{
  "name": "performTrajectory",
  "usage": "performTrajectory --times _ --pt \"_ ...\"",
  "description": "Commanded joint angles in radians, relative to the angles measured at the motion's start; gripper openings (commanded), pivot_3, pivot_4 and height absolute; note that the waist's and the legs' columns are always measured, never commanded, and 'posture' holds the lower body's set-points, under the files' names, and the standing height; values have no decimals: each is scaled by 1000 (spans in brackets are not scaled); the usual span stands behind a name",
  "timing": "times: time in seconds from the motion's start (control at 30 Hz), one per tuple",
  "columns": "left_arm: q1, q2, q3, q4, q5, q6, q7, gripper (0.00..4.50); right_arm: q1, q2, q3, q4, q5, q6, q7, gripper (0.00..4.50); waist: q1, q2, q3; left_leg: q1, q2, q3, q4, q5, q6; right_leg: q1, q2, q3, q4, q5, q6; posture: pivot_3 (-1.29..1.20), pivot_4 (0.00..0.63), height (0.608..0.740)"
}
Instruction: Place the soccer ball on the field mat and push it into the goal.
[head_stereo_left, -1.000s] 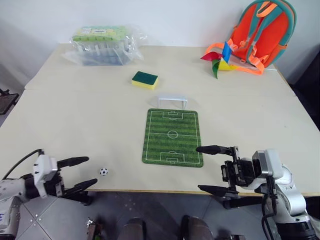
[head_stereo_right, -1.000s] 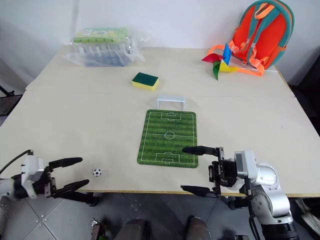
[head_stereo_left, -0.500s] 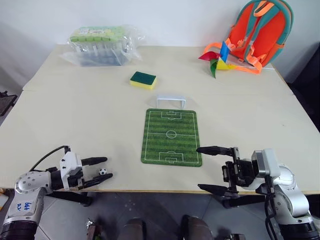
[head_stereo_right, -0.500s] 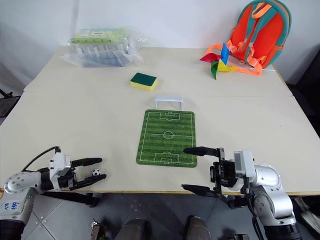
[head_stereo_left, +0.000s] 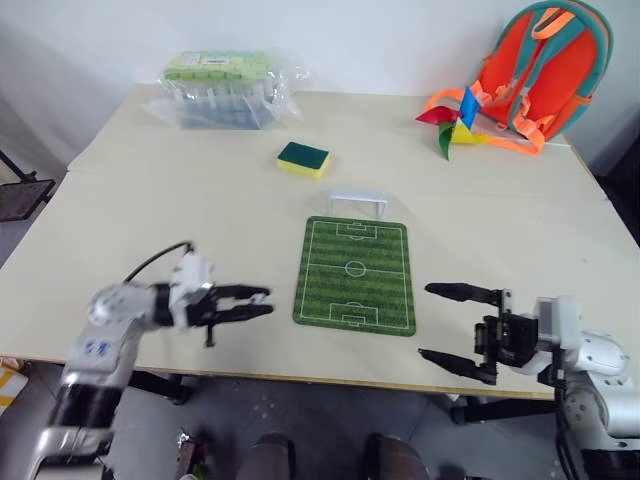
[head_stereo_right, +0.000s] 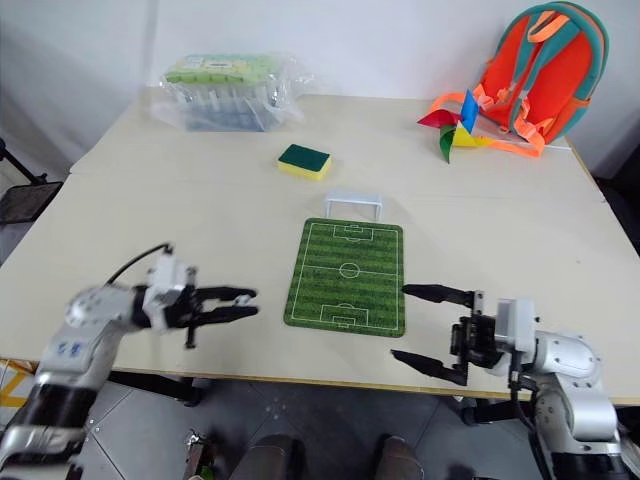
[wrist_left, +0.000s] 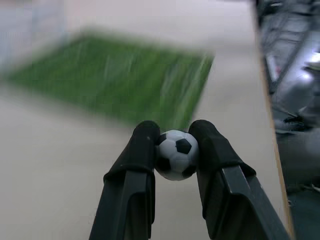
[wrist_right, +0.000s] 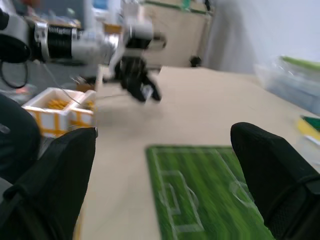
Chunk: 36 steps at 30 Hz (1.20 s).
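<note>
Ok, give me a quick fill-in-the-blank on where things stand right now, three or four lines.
1. The left tool is shut on the ____.
2. The white goal stands at the field mat's end nearer the ____.
3. The right tool's fingers stand ____, with nothing between them.
4. The pinwheel lies beside the orange ____.

Missing words: soccer ball; sponge; open; backpack

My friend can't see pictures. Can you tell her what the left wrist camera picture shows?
The left gripper pinches the tiny black-and-white soccer ball between its two black jaws, above the pale table. Just beyond the ball lies the green field mat, with the table's edge off to one side.
</note>
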Motion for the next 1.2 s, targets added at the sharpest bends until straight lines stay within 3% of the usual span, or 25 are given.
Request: performTrajectory --times 0.03,0.17,0.33,0.6,0.97,1.2 --pt "-122 -98 -139 104 141 -73 34 855 53 -53 -74 35 2 -46 68 4500 -5 0 0 0 0 1 0 0 0 0 0 0 0 0 0 0 150 740" --pt "-232 -217 -209 276 196 -159 25 855 101 -73 -117 63 7 -60 82 4500 -32 0 0 1 1 3 -2 0 1 0 1 1 -2 0 0 0 150 740" --pt "-275 -281 -270 393 267 -229 27 855 134 -70 -156 68 6 -76 67 4500 -36 0 0 1 1 4 -2 0 1 0 1 2 -3 0 1 0 150 740" --pt "-187 -290 -271 292 263 -149 64 855 201 -57 -179 -41 15 -43 -13 4500 -31 0 0 1 1 3 -1 -1 2 0 1 2 -2 0 1 0 150 740" --pt "-151 -281 -276 239 281 -98 98 855 185 -52 -142 -71 8 -24 -60 4500 -31 0 0 -1 1 3 6 -2 3 0 1 3 -1 1 2 0 150 740" --pt "-144 -284 -282 227 280 -113 91 3080 172 -52 -120 -67 -1 -20 -65 4500 -31 0 0 -1 1 3 6 -2 3 0 1 4 -1 1 2 0 150 740"
